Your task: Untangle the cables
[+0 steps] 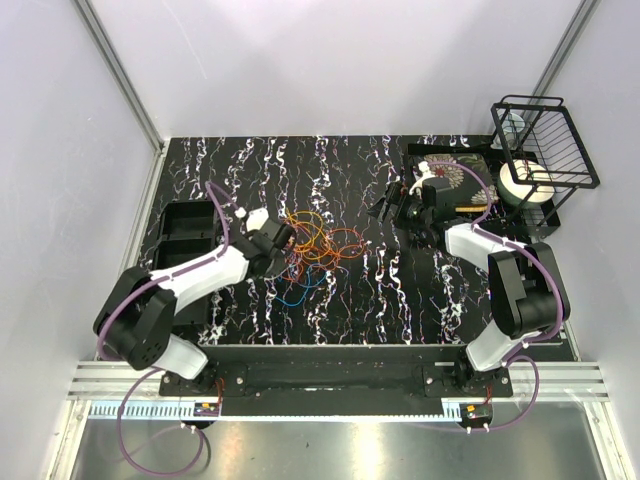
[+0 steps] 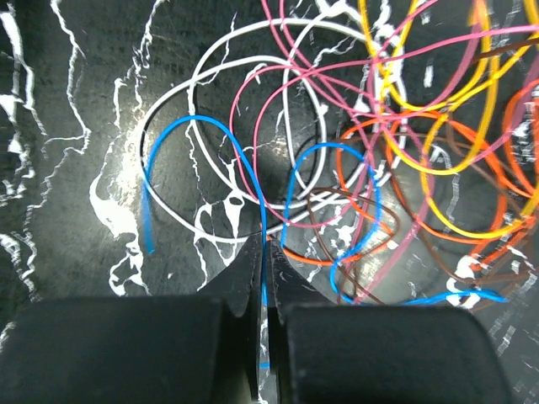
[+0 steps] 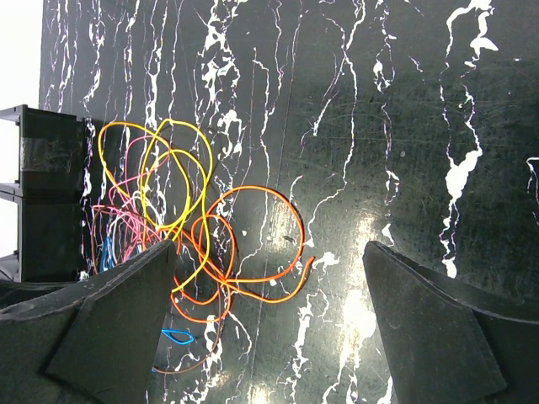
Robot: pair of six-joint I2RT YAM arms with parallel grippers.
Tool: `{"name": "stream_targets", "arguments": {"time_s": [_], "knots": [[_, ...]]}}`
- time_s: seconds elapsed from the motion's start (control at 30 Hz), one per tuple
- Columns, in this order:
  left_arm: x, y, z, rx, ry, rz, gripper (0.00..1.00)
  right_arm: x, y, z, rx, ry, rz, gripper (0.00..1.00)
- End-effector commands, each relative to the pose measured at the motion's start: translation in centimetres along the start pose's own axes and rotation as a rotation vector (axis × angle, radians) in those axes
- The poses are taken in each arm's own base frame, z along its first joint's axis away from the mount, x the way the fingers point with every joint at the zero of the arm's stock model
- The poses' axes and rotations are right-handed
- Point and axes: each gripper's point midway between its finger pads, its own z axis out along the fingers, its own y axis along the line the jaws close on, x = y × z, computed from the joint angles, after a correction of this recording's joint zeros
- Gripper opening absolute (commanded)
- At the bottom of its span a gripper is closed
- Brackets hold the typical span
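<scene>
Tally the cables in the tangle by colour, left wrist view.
blue cable: 1, pinched in the left pincer
white cable: 1
pink cable: 1
yellow cable: 1
orange cable: 1
brown cable: 1
Total: 6
One per colour as far as the loops can be traced; overlaps could hide a second.

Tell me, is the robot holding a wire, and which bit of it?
Yes. The left hand is shut on the blue cable, pinching it just past the arch of its loop near one loose end. The right hand is open, holding nothing.
</scene>
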Motion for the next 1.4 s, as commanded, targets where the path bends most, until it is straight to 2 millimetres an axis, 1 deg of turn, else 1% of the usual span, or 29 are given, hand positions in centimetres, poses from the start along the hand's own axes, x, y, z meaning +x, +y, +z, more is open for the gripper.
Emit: {"name": "stream_targets", "arguments": {"time_s": [0.0, 0.03, 0.07, 0.1, 0.13, 0.17, 0.2, 0.23, 0.27, 0.33, 0.37, 0.43, 0.47, 0.57, 0.63, 0.67, 0.73, 0.77, 0.8, 0.83, 0.87, 0.9, 0.93, 1.0, 1.03, 1.13, 1.17, 1.3, 1.37], "knots": [[-5.2, -2.0, -4.9, 0.087, -0.128, -0.031, 0.0, -1.4, 1.4, 0.1, -0.032, -0.029, -0.016, 0.98], [-6.2, -2.1, -6.0, 0.097, -0.155, -0.013, 0.0, -1.3, 1.3, 0.1, -0.031, -0.027, -0.013, 0.98], [-6.6, -1.6, -6.9, 0.084, -0.157, 0.006, 0.0, -1.4, 1.4, 0.1, -0.034, -0.028, -0.014, 0.98], [-9.1, -2.7, -9.6, 0.132, -0.215, -0.006, 0.0, -1.4, 1.3, 0.2, -0.033, -0.027, -0.013, 0.98], [-10.2, -2.9, -10.9, 0.145, -0.244, 0.027, 0.0, -1.4, 1.4, 0.1, -0.036, -0.026, -0.013, 0.98], [-11.0, -2.7, -12.3, 0.143, -0.253, 0.043, 0.0, -1.5, 1.4, 0.1, -0.035, -0.027, -0.012, 0.98], [-13.7, -3.5, -15.4, 0.188, -0.32, 0.02, 0.0, -1.4, 1.4, 0.1, -0.036, -0.026, -0.013, 0.98], [-14.6, -3.3, -16.9, 0.187, -0.337, 0.046, 0.0, -1.4, 1.4, 0.1, -0.035, -0.027, -0.012, 0.98], [-17.3, -4.1, -20.4, 0.241, -0.407, 0.023, 0.0, -1.3, 1.4, 0.1, -0.036, -0.026, -0.013, 0.98], [-19.7, -4.0, -24.2, 0.268, -0.475, 0.047, 0.0, -1.4, 1.3, 0.1, -0.034, -0.028, -0.012, 0.98], [-22.3, -4.7, -28.4, 0.336, -0.558, 0.022, 0.0, -1.4, 1.4, 0.1, -0.034, -0.028, -0.012, 0.98], [-24.7, -5.0, -32.7, 0.407, -0.65, 0.049, 0.0, -1.2, 1.3, 0.2, -0.034, -0.021, -0.009, 0.98], [-26.5, -5.1, -36.2, 0.464, -0.725, 0.034, 0.0, -1.4, 1.4, 0.2, -0.038, -0.023, -0.008, 0.98], [-28.6, -4.8, -41.1, 0.536, -0.848, 0.036, 0.0, -1.3, 1.4, 0.2, -0.038, -0.02, -0.008, 0.98], [-29.1, -4.4, -42.1, 0.549, -0.887, 0.027, 0.0, -1.3, 1.4, 0.1, -0.036, -0.021, -0.01, 0.98], [-28.6, -4.1, -41.8, 0.545, -0.885, 0.026, 0.0, -1.3, 1.5, 0.1, -0.037, -0.022, -0.01, 0.98], [-28.4, -3.7, -41.2, 0.537, -0.897, 0.01, 0.0, -1.2, 1.4, 0.1, -0.036, -0.02, -0.009, 0.98], [-27.4, -3.4, -39.5, 0.516, -0.874, 0.02, 0.0, -1.3, 1.4, 0.1, -0.035, -0.022, -0.008, 0.98], [-27.0, -3.1, -38.7, 0.5, -0.869, 0.016, 0.0, -1.3, 1.5, 0.1, -0.038, -0.021, -0.01, 0.98], [-26.2, -3.2, -36.6, 0.477, -0.849, 0.027, 0.0, -1.3, 1.4, 0.1, -0.036, -0.018, -0.006, 0.98], [-25.9, -2.4, -36.8, 0.476, -0.86, 0.011, 0.0, -1.3, 1.5, 0.2, -0.039, -0.017, -0.008, 0.98], [-25.7, -2.1, -36.2, 0.463, -0.864, -0.003, 0.0, -1.2, 1.3, 0.2, -0.036, -0.015, -0.005, 0.98], [-25.0, -1.7, -35.1, 0.443, -0.851, 0.002, 0.0, -1.1, 1.4, 0.2, -0.036, -0.013, -0.004, 0.98], [-24.6, -1.4, -34.4, 0.433, -0.858, 0.005, 0.0, -1.2, 1.5, 0.2, -0.038, -0.013, -0.003, 0.98], [-24.0, -1.0, -33.5, 0.419, -0.851, 0.008, 0.0, -1.1, 1.4, 0.3, -0.036, -0.009, -0.001, 0.98], [-23.8, 0.1, -32.8, 0.379, -0.875, -0.011, 0.0, -1.1, 1.3, 0.3, -0.034, -0.009, -0.002, 0.98], [-23.8, 0.2, -32.8, 0.377, -0.88, -0.007, 0.0, -1.1, 1.4, 0.2, -0.036, -0.009, -0.003, 0.98], [-23.9, -0.2, -32.9, 0.375, -0.886, 0.055, 0.0, -1.1, 1.3, 0.3, -0.035, -0.01, 0.001, 0.98], [-24.4, -0.5, -32.9, 0.355, -0.88, 0.079, 0.0, -1.0, 1.3, 0.4, -0.034, -0.004, 0.004, 0.98]]}}
